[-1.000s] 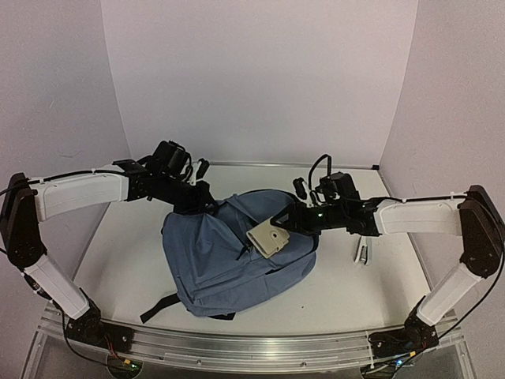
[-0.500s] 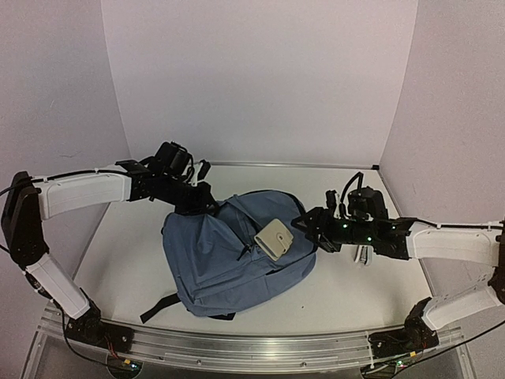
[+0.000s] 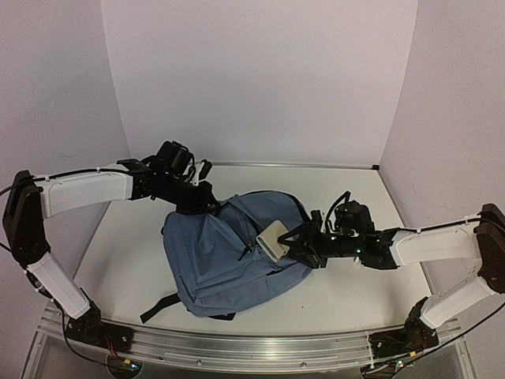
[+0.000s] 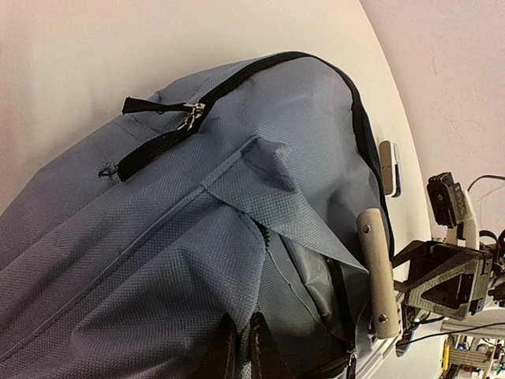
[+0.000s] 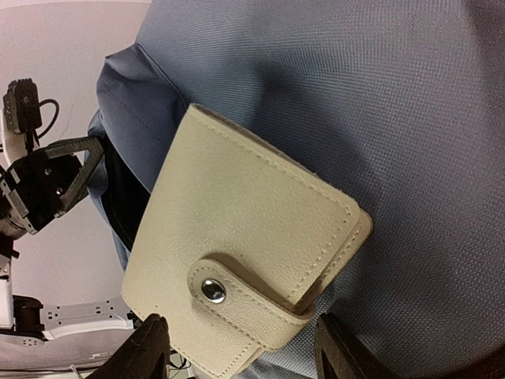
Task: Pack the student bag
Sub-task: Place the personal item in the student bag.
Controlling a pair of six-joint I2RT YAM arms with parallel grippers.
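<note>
The slate-blue student bag (image 3: 225,257) lies flat mid-table, its top zipper open. My left gripper (image 3: 207,204) is shut on the fabric edge of the bag's opening, seen in the left wrist view (image 4: 241,351), and holds the flap up. A cream wallet (image 3: 274,239) with a snap tab lies on the bag beside the opening. My right gripper (image 3: 297,246) is open, and its fingertips (image 5: 146,351) stand either side of the wallet's (image 5: 245,253) near edge without closing on it. The wallet shows edge-on in the left wrist view (image 4: 377,272).
A small white and grey object (image 4: 388,167) lies on the table to the right of the bag. A black strap (image 3: 162,306) trails from the bag toward the front edge. White walls enclose the table at back and sides.
My right gripper pulled away to the right, leaving the wallet on the bag, then came back to it, open. The wallet has barely moved. The left arm has not moved.
</note>
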